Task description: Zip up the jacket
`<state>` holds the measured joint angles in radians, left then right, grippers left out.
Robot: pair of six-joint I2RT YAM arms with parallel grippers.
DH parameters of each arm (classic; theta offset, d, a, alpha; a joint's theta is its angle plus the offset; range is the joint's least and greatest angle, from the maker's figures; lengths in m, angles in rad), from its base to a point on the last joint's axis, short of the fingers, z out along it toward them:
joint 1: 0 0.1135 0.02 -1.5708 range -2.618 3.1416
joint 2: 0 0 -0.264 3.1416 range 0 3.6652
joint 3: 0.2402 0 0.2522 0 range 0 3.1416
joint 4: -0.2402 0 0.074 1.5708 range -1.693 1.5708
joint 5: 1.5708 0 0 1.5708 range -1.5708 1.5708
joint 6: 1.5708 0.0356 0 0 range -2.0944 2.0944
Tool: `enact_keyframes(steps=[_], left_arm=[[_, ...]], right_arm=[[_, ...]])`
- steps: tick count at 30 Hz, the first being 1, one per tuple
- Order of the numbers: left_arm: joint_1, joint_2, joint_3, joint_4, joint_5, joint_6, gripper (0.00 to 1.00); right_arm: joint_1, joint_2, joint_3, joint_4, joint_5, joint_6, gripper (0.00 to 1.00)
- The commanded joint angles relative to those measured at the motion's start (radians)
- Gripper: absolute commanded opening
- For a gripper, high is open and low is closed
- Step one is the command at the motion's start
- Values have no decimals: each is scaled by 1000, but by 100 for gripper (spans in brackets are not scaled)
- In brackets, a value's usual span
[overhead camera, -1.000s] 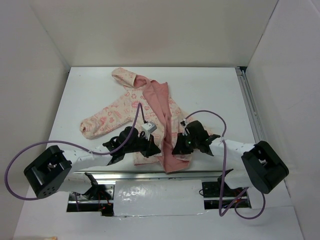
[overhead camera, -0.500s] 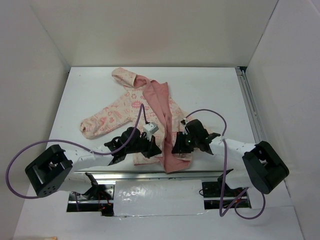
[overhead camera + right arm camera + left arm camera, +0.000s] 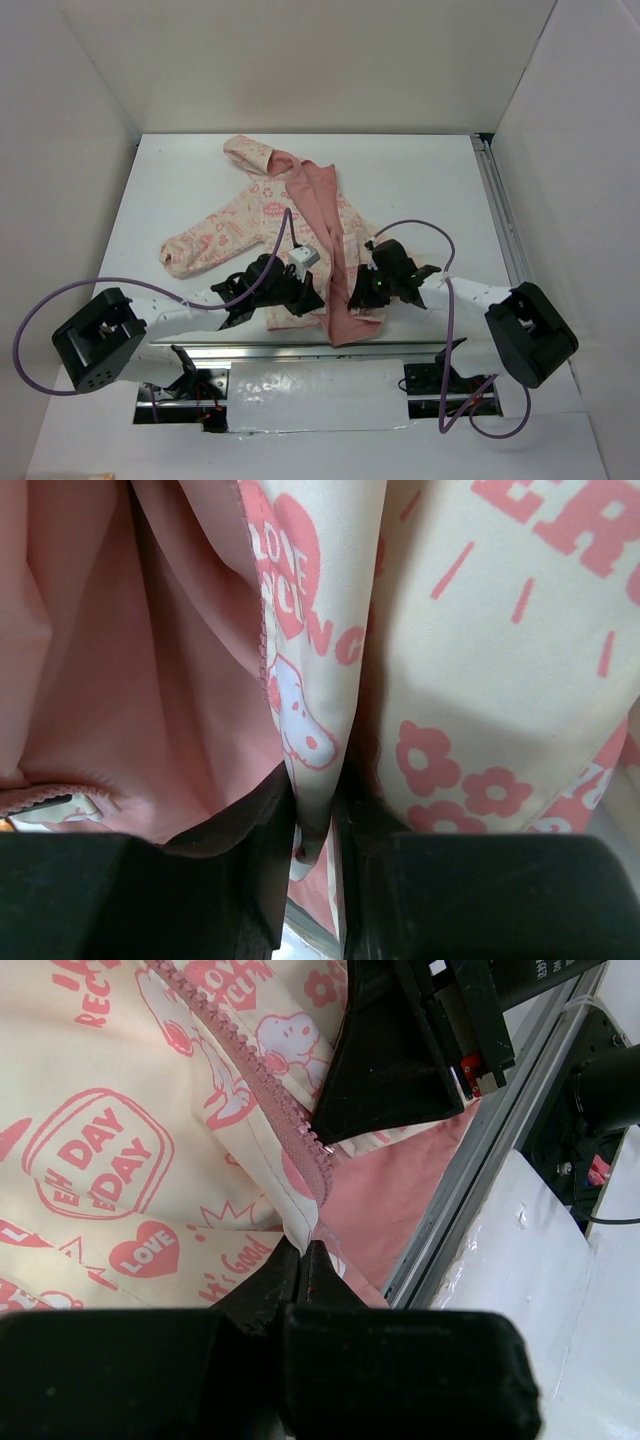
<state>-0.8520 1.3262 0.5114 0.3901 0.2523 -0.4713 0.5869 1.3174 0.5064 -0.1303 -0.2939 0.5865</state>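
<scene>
The jacket (image 3: 255,215) lies open on the white table, hood at the far end, salmon-pink lining (image 3: 318,205) showing down the middle. My left gripper (image 3: 305,297) is shut on the bottom hem corner of the left front panel, next to the pink zipper teeth (image 3: 270,1095). My right gripper (image 3: 352,297) is slightly open around a fold of the right front panel's edge (image 3: 318,730), with the lining (image 3: 150,680) to its left. In the left wrist view the fingers (image 3: 300,1260) pinch the cream hem just below the zipper's end.
A metal rail (image 3: 290,350) runs along the table's near edge, just in front of the jacket's hem. Another rail (image 3: 500,210) runs along the right side. White walls (image 3: 90,110) enclose the table. Purple cables (image 3: 410,228) loop over both arms.
Both grippers have barely moved, and the lining fold between them looks about the same. Both grips stay the same.
</scene>
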Motion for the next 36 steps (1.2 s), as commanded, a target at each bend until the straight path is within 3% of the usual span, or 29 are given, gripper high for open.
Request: enact_keyframes(steps=[1,9,14,16,18,23,27,31,36], left_arm=[[-9,5,36,21,-13,26,0],[-13,16,48,-2,-31,25,0],[-19,24,58,-16,-45,25,0],[-19,19,58,-20,-51,25,0],[-21,16,59,-23,-54,23,0],[-21,-8,45,4,-56,10,0],[-21,-54,26,91,-21,-27,0],[-18,-87,12,197,4,-101,0],[-18,-134,7,230,-21,-135,0]], right_arm=[[14,-7,43,-22,6,-2,28],[88,51,84,-43,56,-2,33],[100,54,92,-66,116,10,17],[97,43,84,-63,130,22,4],[99,25,80,-55,139,27,0],[47,-26,40,49,10,30,0],[-1,-125,-38,322,-235,55,0],[-16,-204,-46,464,-301,69,0],[-25,-274,-45,466,-310,68,0]])
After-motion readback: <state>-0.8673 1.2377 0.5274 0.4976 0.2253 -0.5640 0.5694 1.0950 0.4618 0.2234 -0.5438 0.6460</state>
